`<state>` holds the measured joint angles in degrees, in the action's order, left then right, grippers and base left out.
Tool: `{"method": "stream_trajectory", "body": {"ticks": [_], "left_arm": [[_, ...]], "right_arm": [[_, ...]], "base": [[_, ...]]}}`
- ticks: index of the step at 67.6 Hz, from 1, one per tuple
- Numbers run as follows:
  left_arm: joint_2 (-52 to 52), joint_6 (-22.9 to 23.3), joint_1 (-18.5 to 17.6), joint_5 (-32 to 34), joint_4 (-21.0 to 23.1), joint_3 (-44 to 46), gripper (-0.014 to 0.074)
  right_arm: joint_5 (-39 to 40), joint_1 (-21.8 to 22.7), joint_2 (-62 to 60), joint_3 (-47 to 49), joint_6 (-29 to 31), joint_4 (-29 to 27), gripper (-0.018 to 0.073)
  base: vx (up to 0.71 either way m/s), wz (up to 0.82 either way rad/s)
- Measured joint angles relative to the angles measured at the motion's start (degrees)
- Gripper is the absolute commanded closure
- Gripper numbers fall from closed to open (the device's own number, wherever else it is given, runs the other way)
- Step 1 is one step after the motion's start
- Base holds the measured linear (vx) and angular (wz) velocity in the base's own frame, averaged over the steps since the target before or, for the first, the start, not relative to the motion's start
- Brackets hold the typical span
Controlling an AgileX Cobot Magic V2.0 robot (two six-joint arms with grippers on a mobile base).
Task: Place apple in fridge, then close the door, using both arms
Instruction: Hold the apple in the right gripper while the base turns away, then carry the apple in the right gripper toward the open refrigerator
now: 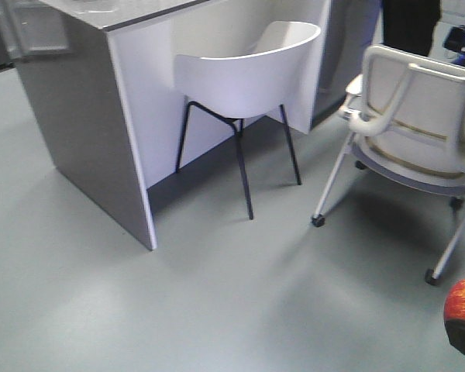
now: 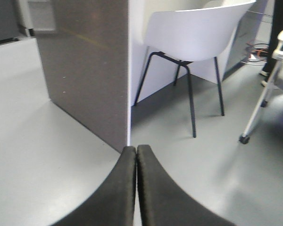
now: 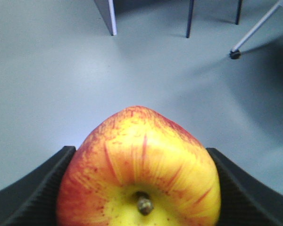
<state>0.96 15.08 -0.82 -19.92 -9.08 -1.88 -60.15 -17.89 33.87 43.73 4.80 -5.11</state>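
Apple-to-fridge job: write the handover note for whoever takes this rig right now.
Left gripper: shut, holding nothing, pointed at the floor by the grey counter.
Right gripper: shut on the apple, stem end toward the wrist camera, carried above bare floor.
Fridge and door: neither can be made out in any view. The front camera shows the counter, a white chair and a wheeled chair.
Done: apple picked up.
Left: find and reach the fridge, set the apple inside, release it, close the door.
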Motion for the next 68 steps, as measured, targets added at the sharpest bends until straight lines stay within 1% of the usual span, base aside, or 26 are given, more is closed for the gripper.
{"method": "stream_trajectory", "body": {"ticks": [68], "left_arm": [[0.0,0.0,0.0,0.0,0.0,0.0,0.0603]], "right_arm": [[0.0,0.0,0.0,0.0,0.0,0.0,0.0448]], "base": [[0.0,0.37]]}}
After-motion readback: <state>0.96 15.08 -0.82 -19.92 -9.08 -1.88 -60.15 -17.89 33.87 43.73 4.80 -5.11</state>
